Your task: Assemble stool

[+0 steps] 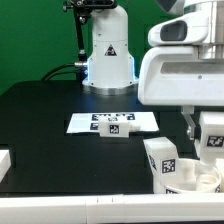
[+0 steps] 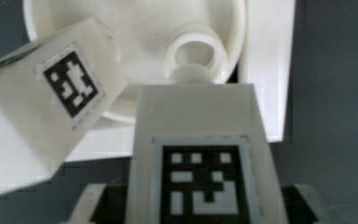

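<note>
Two white legs stood at the seat disc (image 1: 196,184), on the dark surface (image 1: 40,130) at the exterior view's right; the hand (image 1: 207,138) was closed on one leg (image 2: 194,125), its end near a socket (image 2: 194,50); the other leg (image 2: 51,95) stood tilted beside it; the marker board (image 1: 110,122) lay well apart

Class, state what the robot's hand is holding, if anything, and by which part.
The hand holds a stool leg, pinched on two opposite sides at its end nearest the wrist camera, above the seat disc.
</note>
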